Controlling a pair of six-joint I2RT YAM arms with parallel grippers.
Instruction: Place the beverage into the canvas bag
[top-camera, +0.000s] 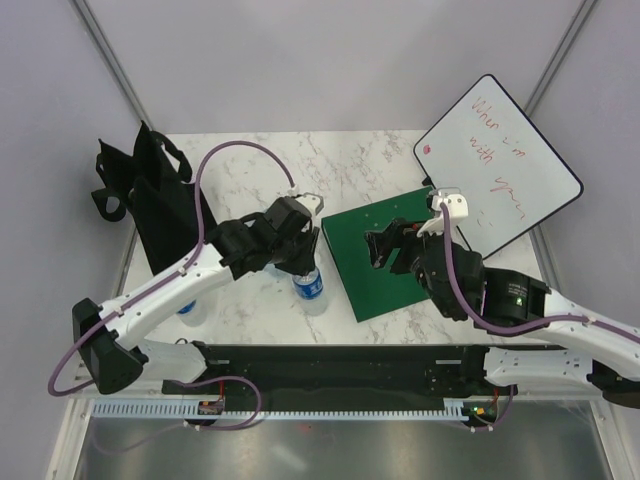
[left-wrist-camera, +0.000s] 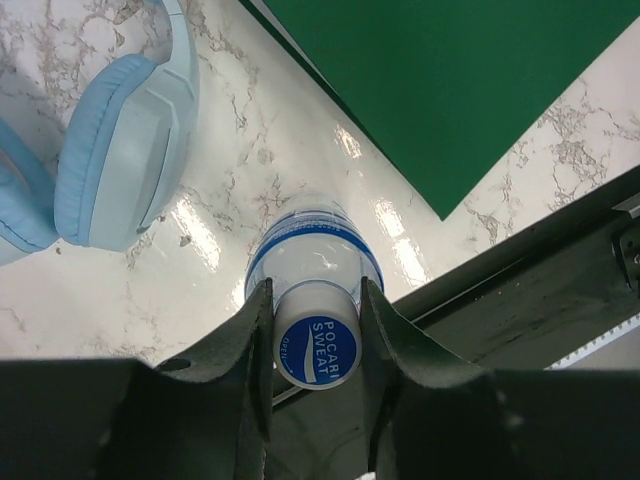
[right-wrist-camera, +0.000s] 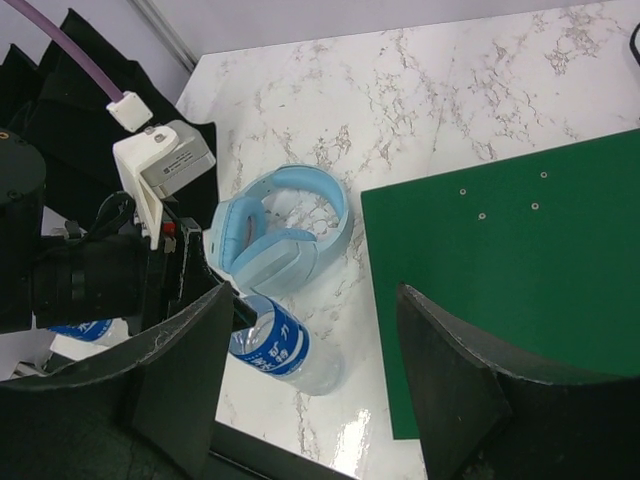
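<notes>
The left hand has its two fingers pinched around the blue cap of the sports-drink bottle. The bottle stands on the marble desk, between a pair of pale blue headphones and the near corner of a green mat. The right hand hangs over that mat with its fingers spread wide, holding nothing. The black bag slumps at the desk's far left edge, well apart from the bottle.

We see the main risk in the grip. The fingers hold only the smooth cap, high on the bottle, so the body could swing or slip free on the way across. The bag also looks limp, and neither hand is at its mouth. We cannot tell whether it gapes enough, so the bottle may catch on folded cloth and topple outside. A low sweep could also clip the headphones just beside the bottle.
</notes>
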